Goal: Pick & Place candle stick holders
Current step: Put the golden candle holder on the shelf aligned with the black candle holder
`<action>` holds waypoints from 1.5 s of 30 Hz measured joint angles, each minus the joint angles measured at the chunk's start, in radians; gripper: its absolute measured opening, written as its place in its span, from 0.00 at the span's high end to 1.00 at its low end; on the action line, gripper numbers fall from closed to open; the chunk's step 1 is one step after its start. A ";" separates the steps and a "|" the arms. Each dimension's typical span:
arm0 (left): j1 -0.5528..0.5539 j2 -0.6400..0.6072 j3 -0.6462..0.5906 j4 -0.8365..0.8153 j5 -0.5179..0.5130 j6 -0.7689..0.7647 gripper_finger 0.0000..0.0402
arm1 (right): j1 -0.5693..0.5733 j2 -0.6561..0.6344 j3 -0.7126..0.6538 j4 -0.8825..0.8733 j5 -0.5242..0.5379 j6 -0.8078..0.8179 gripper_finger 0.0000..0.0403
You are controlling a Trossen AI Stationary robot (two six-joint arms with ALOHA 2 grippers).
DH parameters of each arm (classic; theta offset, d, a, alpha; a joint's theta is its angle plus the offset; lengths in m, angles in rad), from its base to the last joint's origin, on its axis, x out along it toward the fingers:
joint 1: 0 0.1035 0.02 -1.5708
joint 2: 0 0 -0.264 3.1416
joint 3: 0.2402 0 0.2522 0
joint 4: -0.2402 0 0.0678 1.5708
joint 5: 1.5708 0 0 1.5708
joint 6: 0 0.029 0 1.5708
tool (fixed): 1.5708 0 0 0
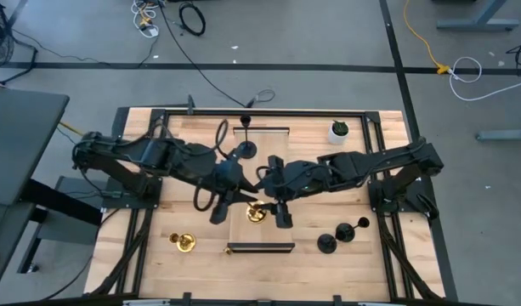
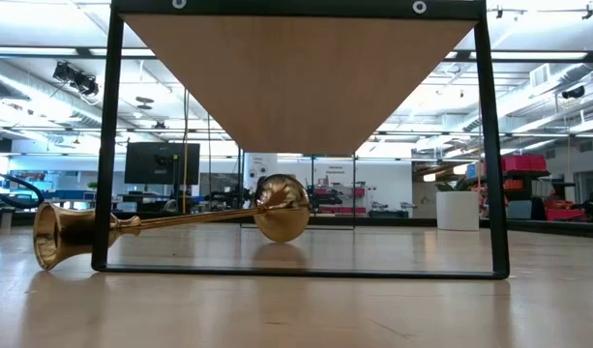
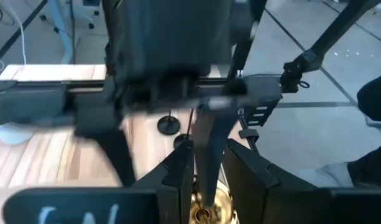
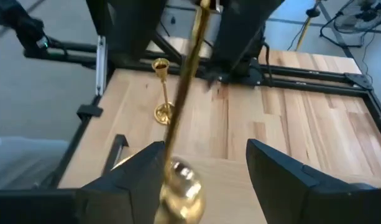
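The worktop [image 1: 319, 217] is pale wood planking inside a black frame [image 1: 383, 183], on grey floor strewn with cables. Both arms meet at its centre. The left gripper [image 1: 243, 198] has its jaws closed on the stem of a gold holder [image 1: 257, 212]; the right gripper [image 1: 279, 210] stands beside it with jaws open, astride that stem in the right wrist view but not touching it. The high view shows the rest: a second gold holder [image 1: 184, 242] upright at the near left, two black holders [image 1: 343, 234] at the near right, a third [image 1: 246, 146] near the far edge, a white pot [image 1: 338, 131] at the far right. The low view shows another gold holder [image 2: 170, 222] lying on its side, with monitors and ceiling lights behind.
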 joint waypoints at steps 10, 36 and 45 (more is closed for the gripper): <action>-0.004 0.028 0.014 -0.017 -0.014 0.021 0.78 | -0.001 0.043 0.000 0.074 -0.021 -0.030 0.43; -0.003 0.022 0.013 -0.075 -0.104 0.122 0.72 | -0.008 0.083 0.000 0.041 0.126 -0.097 0.99; -0.007 -0.031 0.012 -0.134 -0.158 0.152 0.70 | -0.011 0.073 0.002 0.037 0.127 -0.105 0.99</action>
